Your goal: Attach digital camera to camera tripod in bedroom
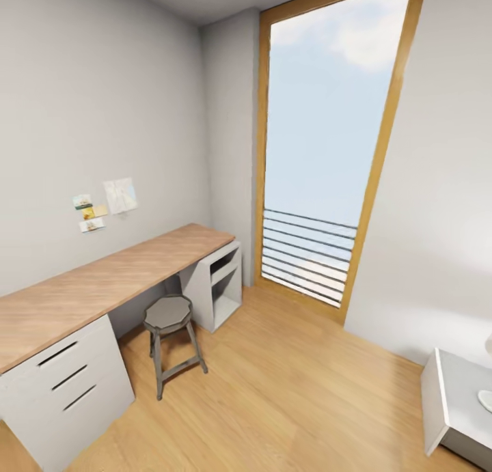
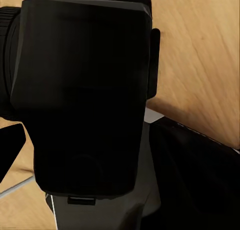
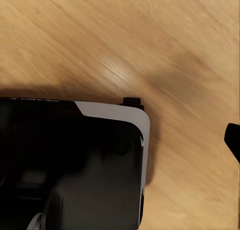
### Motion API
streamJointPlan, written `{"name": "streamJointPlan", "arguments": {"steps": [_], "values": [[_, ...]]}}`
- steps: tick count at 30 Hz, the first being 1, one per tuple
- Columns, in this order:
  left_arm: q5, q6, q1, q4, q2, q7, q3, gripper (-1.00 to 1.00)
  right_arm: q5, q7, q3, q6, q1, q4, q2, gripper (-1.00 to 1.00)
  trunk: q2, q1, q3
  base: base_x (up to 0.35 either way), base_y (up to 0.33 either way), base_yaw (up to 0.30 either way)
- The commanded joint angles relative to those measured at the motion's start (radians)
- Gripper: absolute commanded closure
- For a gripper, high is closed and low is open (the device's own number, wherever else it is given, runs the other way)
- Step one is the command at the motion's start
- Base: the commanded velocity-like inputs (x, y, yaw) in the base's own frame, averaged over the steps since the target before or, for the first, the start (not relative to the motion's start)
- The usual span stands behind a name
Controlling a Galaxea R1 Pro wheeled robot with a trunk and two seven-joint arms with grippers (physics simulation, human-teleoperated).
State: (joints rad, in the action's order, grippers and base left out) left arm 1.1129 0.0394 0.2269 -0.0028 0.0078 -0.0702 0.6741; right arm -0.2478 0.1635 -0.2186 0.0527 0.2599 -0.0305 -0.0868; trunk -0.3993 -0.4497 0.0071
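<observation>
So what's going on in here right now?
A robot is looking round a room: a long wooden desk along the grey wall, a stool beside it, a tall window ahead. Its left wrist camera sits close against a chunky black object, possibly the digital camera, above the wood floor. No tripod is visible yet.

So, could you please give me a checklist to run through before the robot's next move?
1. Tripod located: not ok; the head camera faces the desk, stool and window.
2. Camera held: cannot tell; a black body, likely the camera, sits close before the left wrist lens, with the grip hidden.
3. Floor ahead free: ok; there are bare planks between the stool and the white table.
4. Stool out of the way: ok; it stands by the desk.
</observation>
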Motion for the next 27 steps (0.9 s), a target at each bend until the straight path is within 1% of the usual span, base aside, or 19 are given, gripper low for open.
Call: {"name": "streamJointPlan", "arguments": {"steps": [1, 5, 8, 23, 27], "values": [[0.004, 0.001, 0.0, 0.0, 0.0, -0.003, 0.009, 1.0, -0.009, 0.002, -0.009, 0.006, 0.001, -0.003, -0.001, -1.0, -0.001, 0.0, 0.0, 0.0, 0.0, 0.287], [0.008, 0.002, 0.0, 0.0, 0.0, -0.003, 0.008, 1.0, -0.009, 0.002, -0.009, 0.006, 0.001, -0.003, -0.001, -1.0, -0.001, 0.0, 0.0, -0.036, -0.017, 0.288], [0.011, 0.002, 0.0, 0.0, 0.0, -0.004, 0.007, 1.0, -0.009, 0.002, -0.009, 0.006, 0.001, -0.003, -0.001, -1.0, -0.001, 0.0, 0.0, -0.155, -0.086, 0.288], [0.013, 0.002, 0.0, 0.0, 0.0, -0.003, 0.003, 1.0, -0.01, 0.002, -0.008, 0.006, 0.001, -0.003, 0.001, -1.0, -0.001, 0.0, 0.0, -0.268, -0.126, 0.288], [0.013, 0.002, 0.0, 0.0, 0.0, -0.003, 0.002, 1.0, -0.01, 0.002, -0.008, 0.006, 0.001, -0.003, 0.001, -1.0, -0.001, 0.0, 0.0, -0.164, -0.076, 0.288]]}}
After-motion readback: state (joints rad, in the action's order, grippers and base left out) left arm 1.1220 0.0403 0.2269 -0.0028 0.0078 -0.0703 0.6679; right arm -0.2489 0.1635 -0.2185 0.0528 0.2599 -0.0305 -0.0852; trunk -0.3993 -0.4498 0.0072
